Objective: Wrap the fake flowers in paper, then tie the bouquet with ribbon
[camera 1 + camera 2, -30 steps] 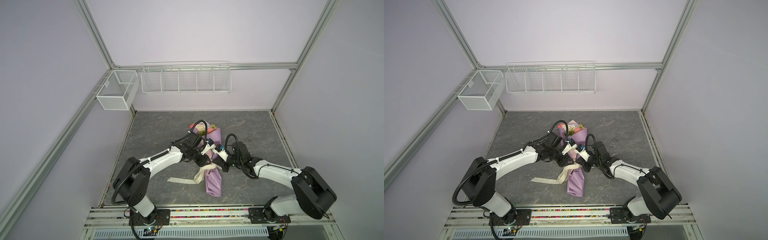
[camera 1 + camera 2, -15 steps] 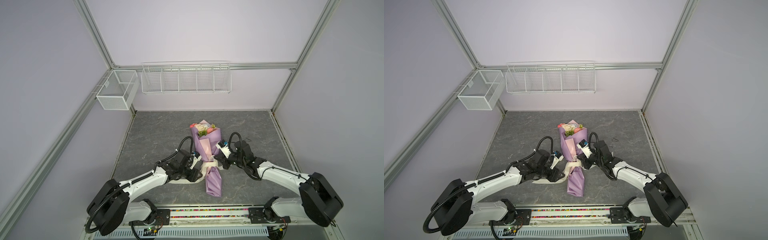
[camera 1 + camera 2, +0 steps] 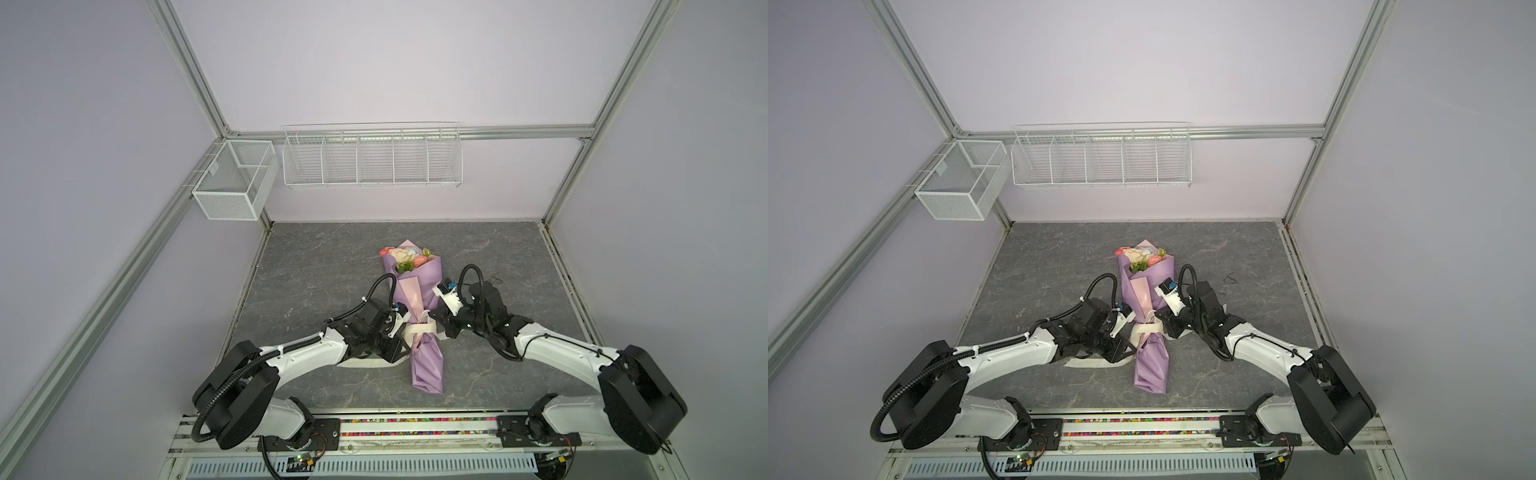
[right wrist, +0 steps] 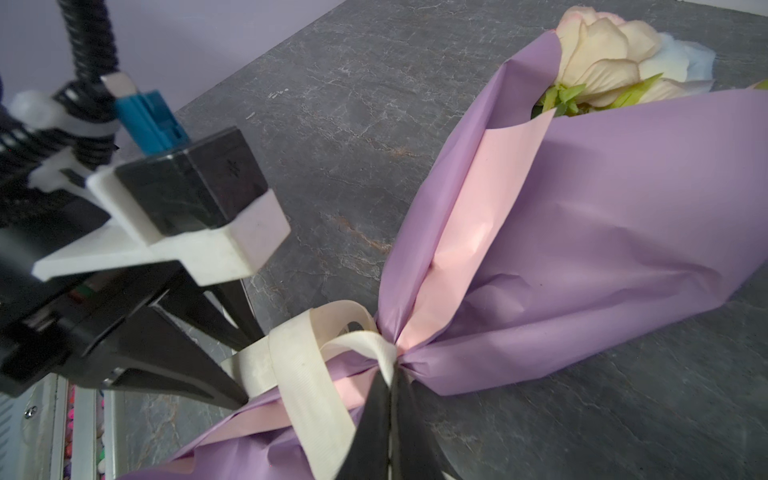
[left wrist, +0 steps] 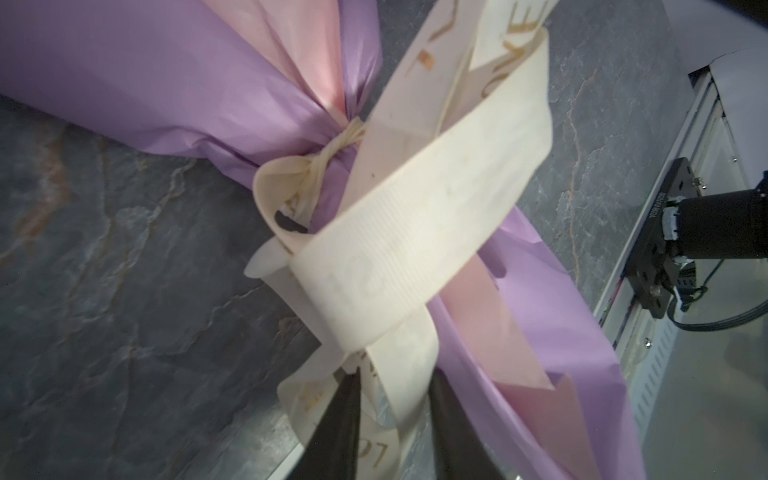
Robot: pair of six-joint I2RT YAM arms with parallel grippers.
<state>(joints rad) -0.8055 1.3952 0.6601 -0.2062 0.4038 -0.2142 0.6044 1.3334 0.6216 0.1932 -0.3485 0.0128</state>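
Observation:
The bouquet of fake flowers [image 3: 405,259] [image 3: 1142,257] lies on the grey table, its blooms at the far end, wrapped in lilac and pink paper [image 4: 602,199]. A cream ribbon [image 3: 419,330] [image 5: 415,232] is wound round its pinched waist. On the left of the waist my left gripper [image 3: 401,345] [image 5: 392,376] [image 4: 251,368] stands narrowly open, with a loop of the ribbon between its fingers. On the right of the waist my right gripper [image 3: 436,330] [image 4: 390,382] is shut on a strand of ribbon, right at the waist.
A loose ribbon tail [image 3: 365,362] lies on the table under the left forearm. A wire rack [image 3: 372,158] hangs on the back wall and a mesh box [image 3: 232,183] on the left wall. The arms' mounting rail [image 3: 415,424] runs along the front edge.
My left arm has come down from across the bouquet to the left side of the waist, and its jaws have narrowed round the ribbon loop. The right gripper has barely moved.

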